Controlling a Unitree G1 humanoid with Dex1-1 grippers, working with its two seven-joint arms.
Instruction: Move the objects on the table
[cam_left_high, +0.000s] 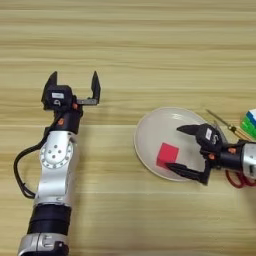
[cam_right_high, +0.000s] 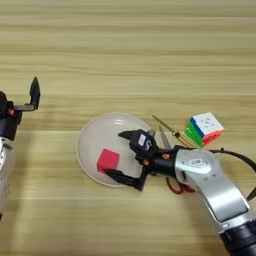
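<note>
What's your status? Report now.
Right end effector open, fingers flanking red cube on plate. Left end effector open, idle above table. Nothing blocking.

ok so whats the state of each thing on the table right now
plate: flat on the table, holds the red cube
red cube: in the plate, not gripped
right claw: open, over the plate beside the cube
left claw: open, off to the left
puzzle cube: tilted, scrambled
scissors: partly under the right arm

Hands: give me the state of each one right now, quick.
Left hand: open, holding nothing, over bare table at the left.
Right hand: open, holding nothing, fingers spread over the large round cream plate beside the small red cube.
</note>
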